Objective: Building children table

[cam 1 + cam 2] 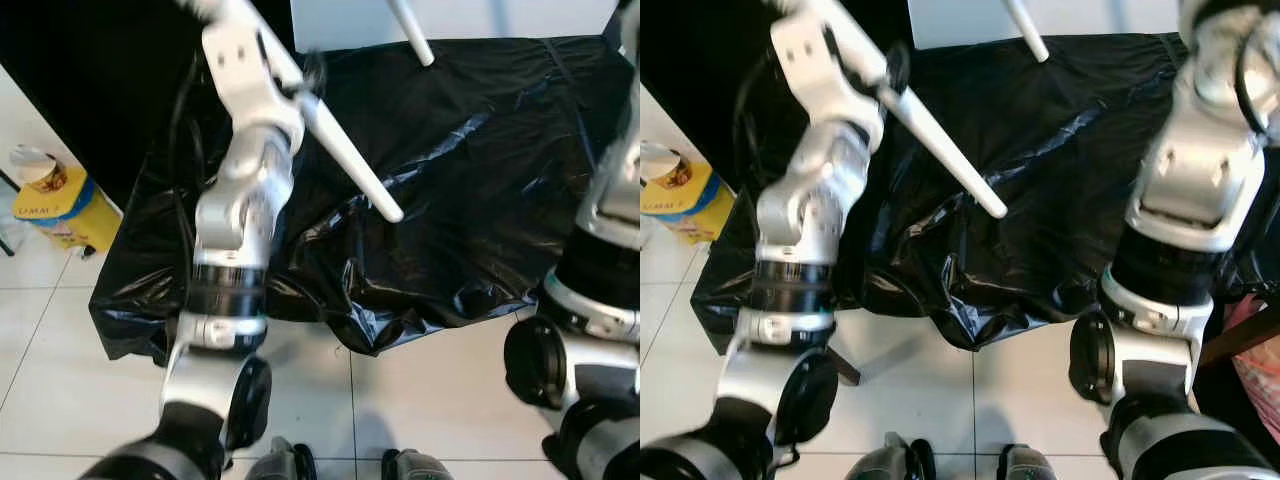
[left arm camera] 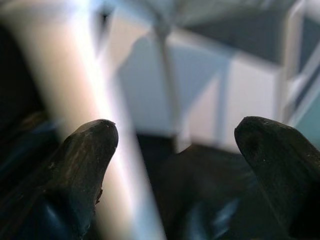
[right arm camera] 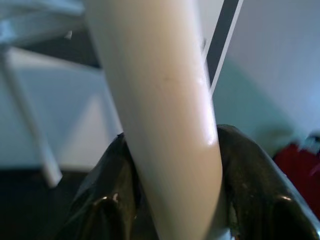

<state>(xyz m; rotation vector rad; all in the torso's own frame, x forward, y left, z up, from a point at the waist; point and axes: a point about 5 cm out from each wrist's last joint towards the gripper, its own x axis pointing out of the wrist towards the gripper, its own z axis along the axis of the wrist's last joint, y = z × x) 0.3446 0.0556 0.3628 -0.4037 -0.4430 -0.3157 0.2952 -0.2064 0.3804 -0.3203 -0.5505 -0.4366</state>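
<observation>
Slippage is your risk: the right gripper (image 3: 170, 200) clamps a smooth white table leg (image 3: 160, 115), while the left gripper (image 2: 175, 145) gapes open beside another leg (image 1: 350, 165) over black sheeting (image 1: 480, 180)

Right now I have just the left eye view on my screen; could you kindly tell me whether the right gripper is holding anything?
Observer: Yes. In the right wrist view the right gripper is shut on a white table leg.
Operator: Thank you. Are the left jaws closed on a leg as well?
Observer: No. The left wrist view shows the left gripper with its jaws apart; a second white leg, blurred, runs past one finger, ungrasped.
</observation>
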